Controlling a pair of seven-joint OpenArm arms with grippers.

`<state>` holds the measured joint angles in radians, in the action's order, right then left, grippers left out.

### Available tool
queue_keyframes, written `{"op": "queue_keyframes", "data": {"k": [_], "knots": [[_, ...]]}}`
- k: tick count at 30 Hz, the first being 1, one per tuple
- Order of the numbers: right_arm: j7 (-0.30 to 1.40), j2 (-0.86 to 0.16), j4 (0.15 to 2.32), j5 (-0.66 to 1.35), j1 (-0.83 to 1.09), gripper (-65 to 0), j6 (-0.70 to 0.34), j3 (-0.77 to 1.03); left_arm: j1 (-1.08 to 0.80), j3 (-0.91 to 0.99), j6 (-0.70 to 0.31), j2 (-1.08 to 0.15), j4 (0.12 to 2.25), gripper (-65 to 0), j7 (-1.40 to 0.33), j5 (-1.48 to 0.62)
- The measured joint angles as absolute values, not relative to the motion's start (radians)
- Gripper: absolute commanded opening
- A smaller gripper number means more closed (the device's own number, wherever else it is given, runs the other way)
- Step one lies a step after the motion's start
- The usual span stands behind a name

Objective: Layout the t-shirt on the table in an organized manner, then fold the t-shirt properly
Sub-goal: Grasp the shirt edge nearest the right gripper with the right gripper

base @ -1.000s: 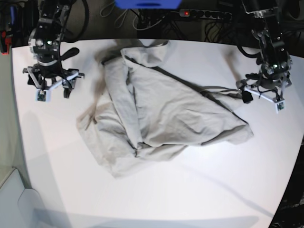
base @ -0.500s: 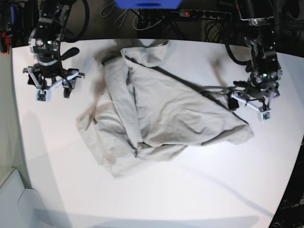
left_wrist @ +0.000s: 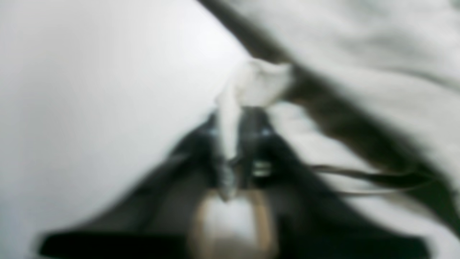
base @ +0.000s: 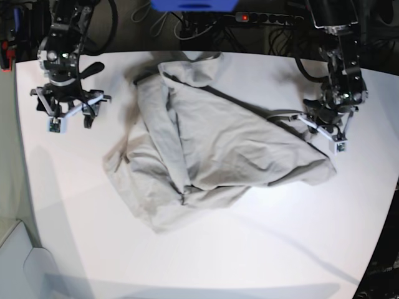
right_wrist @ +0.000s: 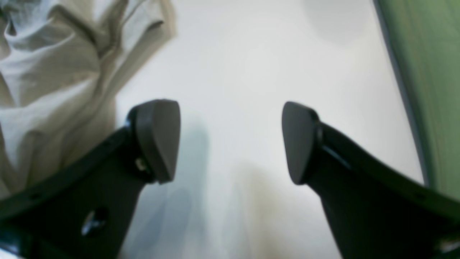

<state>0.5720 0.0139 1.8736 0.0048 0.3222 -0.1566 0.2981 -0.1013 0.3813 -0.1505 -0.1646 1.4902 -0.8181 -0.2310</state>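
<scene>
The t-shirt [base: 212,149] lies crumpled in a heap across the middle of the white table [base: 262,249]. At its right corner my left gripper [base: 310,120] is shut on the shirt's edge. The blurred left wrist view shows the left gripper [left_wrist: 233,158] pinching a pale fold of t-shirt [left_wrist: 251,82] between closed fingers. My right gripper [base: 70,118] hovers over bare table left of the shirt. In the right wrist view the right gripper [right_wrist: 230,144] stands open with nothing between its fingers [right_wrist: 158,140], and the t-shirt [right_wrist: 46,72] lies to the upper left.
A power strip [base: 268,18], cables and a blue object [base: 193,5] sit behind the table's far edge. In the right wrist view a green surface [right_wrist: 431,72] runs beyond the table's edge.
My left arm has moved in toward the shirt's right corner, and its gripper has gone from open to shut on the edge. The right arm has not moved.
</scene>
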Motion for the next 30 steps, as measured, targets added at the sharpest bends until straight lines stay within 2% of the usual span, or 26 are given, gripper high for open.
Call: {"op": "queue_keyframes", "data": {"k": [1,3,6,17,24,30], "knots": [[0.573,0.014,1.874,0.005,0.323,-20.5,-0.157,0.298,-0.102,0.406,-0.15,-0.162,1.493,-62.2,-0.824,-0.23],[0.572,0.013,1.874,0.005,0.321,-20.5,-0.157,0.296,-0.11,0.461,-0.15,-0.157,1.505,-65.0,-0.832,-0.219],[0.575,0.014,1.876,0.004,0.321,-20.5,-0.157,0.271,-0.125,0.522,-0.147,-0.152,1.558,-64.5,-0.844,-0.216],[0.583,-0.113,1.896,0.004,0.194,-20.3,-0.157,-0.084,-0.191,0.541,-0.151,-0.155,1.66,-64.6,-0.903,-0.222],[0.576,-0.117,1.674,0.002,-0.013,-20.2,-0.157,-0.156,-0.226,0.542,-0.151,-0.182,1.661,-64.6,-0.894,-0.222],[0.583,-0.115,1.56,0.001,-0.028,-20.2,-0.157,-0.195,-0.246,0.542,-0.15,-0.183,1.66,-64.7,-0.898,-0.22]]}}
